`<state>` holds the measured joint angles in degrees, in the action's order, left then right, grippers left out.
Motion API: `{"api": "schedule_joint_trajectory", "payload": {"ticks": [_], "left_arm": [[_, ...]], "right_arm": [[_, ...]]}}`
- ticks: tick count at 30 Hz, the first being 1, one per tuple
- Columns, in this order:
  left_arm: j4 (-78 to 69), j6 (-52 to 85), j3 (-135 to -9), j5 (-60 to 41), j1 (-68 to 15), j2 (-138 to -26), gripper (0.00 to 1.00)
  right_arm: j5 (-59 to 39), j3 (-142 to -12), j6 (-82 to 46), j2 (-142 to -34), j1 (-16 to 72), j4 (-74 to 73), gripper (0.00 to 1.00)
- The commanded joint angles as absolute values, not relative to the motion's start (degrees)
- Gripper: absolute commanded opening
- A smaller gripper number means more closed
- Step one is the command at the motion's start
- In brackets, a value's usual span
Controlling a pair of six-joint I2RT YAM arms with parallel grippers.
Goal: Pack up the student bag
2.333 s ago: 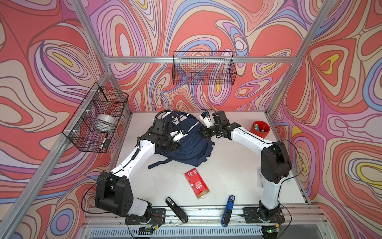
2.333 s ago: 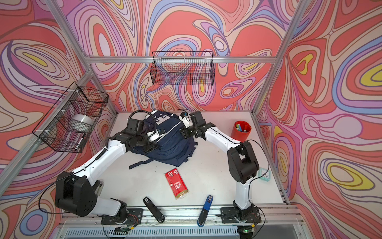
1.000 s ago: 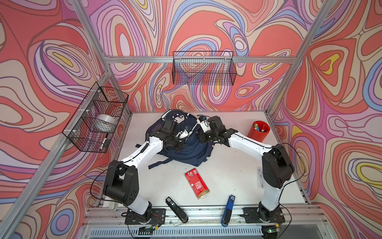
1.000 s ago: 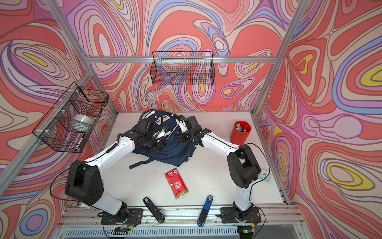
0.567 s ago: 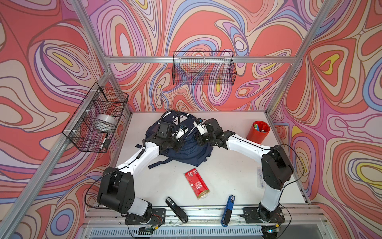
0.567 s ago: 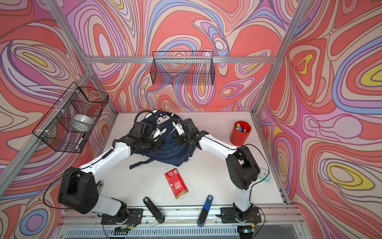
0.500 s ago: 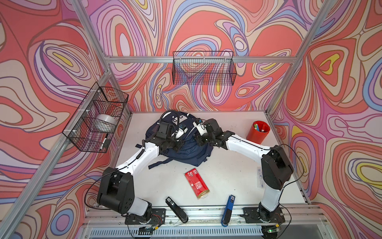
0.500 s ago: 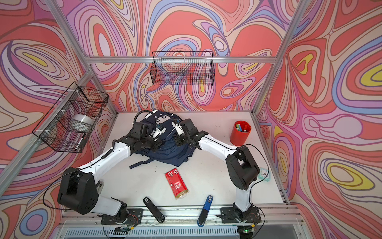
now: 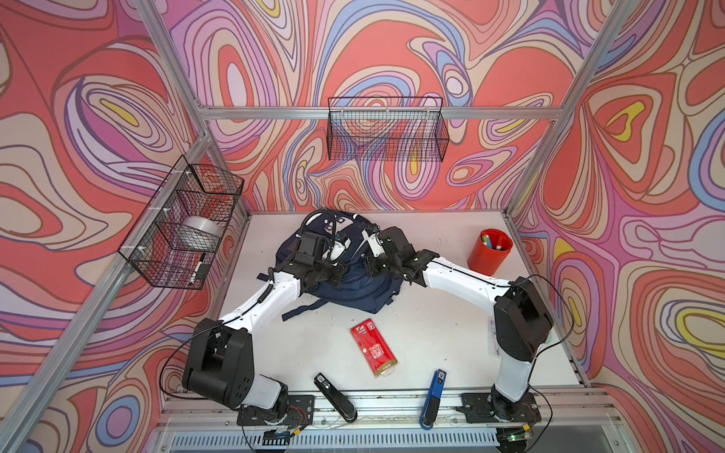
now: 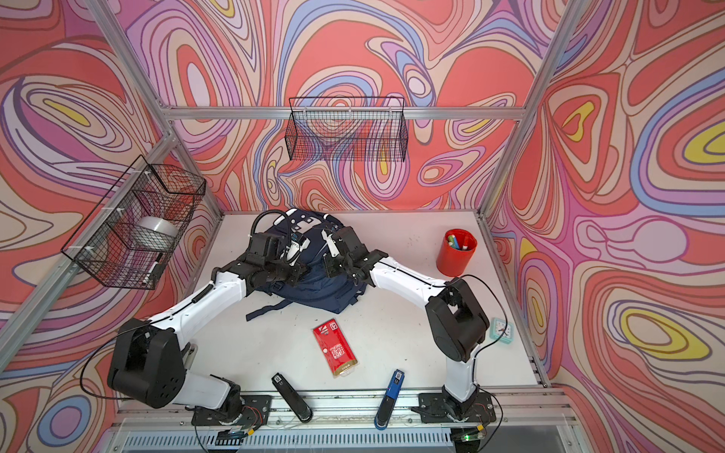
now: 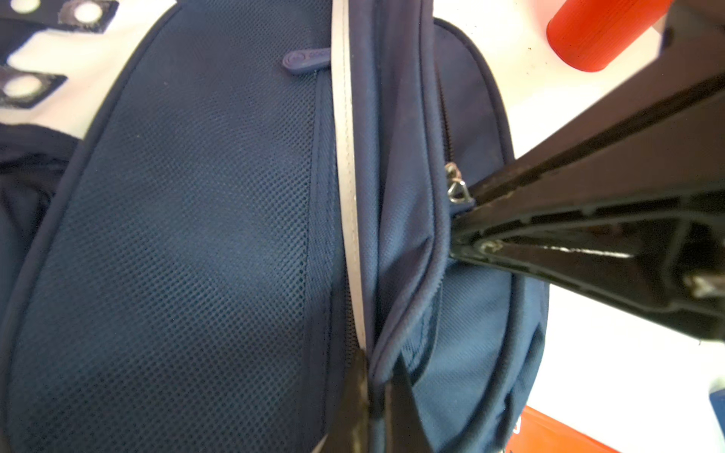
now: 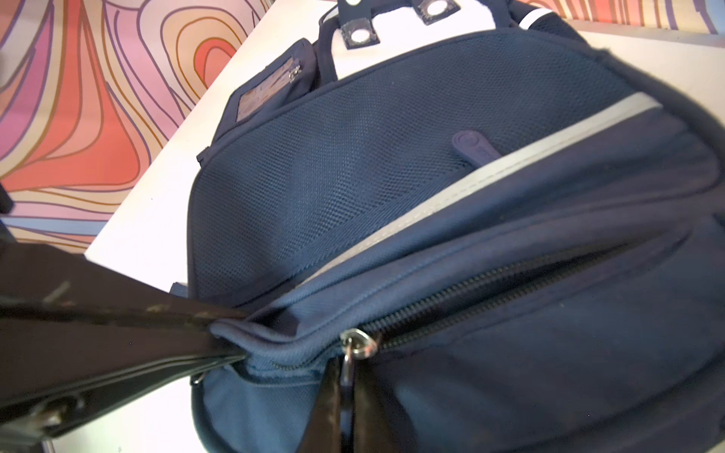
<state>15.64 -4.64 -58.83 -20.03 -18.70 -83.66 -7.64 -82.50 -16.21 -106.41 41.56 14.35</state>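
The navy student bag (image 9: 353, 288) (image 10: 314, 292) lies flat at the back middle of the table, its white patch toward the wall. My left gripper (image 11: 378, 376) (image 9: 340, 270) is shut on a fold of the bag's piped front-pocket edge (image 12: 251, 337). My right gripper (image 12: 345, 376) (image 9: 370, 262) is shut on the metal zipper pull (image 12: 355, 347) (image 11: 457, 192) of that pocket, right beside the left fingertips. The zipper teeth (image 12: 490, 290) run on from the pull. A grey stripe (image 11: 347, 157) crosses the mesh panel.
A red cup (image 9: 490, 251) of markers stands at the back right. In front of the bag lie a red packet (image 9: 372, 347), a black stapler (image 9: 335, 396) and a blue stapler (image 9: 431, 398). A small teal clock (image 10: 501, 329) sits at the right edge. Wire baskets (image 9: 184, 227) hang on the walls.
Both grippers stayed shut on the bag. The right gripper has slid left and toward the table's front, and the left gripper and its elbow have shifted slightly to the right.
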Motion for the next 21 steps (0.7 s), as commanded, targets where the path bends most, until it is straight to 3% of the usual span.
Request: {"api": "schedule_joint_trajectory", "payload": {"ticks": [1, 5, 8, 11, 21], "left_arm": [[-0.01, 0.03, -59.07, -21.78, -19.46, -82.13, 0.00], [-1.64, -0.75, -57.42, -25.09, -18.38, -81.12, 0.01], [12.32, -12.51, -62.71, -24.80, -18.62, -81.70, 0.27], [25.18, -20.41, -67.54, -16.30, -18.72, -82.18, 0.42], [26.30, -22.48, -64.75, -16.57, -21.64, -80.92, 0.52]], "right_arm": [[-19.55, -80.94, -17.87, -106.89, 48.47, 9.94, 0.00], [-20.25, -76.18, -18.77, -105.49, 41.90, 7.97, 0.00], [-18.20, -77.55, -13.27, -106.02, 39.81, 12.86, 0.00], [-20.52, -78.64, -9.91, -106.08, 39.64, 14.28, 0.00], [-19.94, -81.12, -8.49, -107.91, 39.51, 15.91, 0.00]]}}
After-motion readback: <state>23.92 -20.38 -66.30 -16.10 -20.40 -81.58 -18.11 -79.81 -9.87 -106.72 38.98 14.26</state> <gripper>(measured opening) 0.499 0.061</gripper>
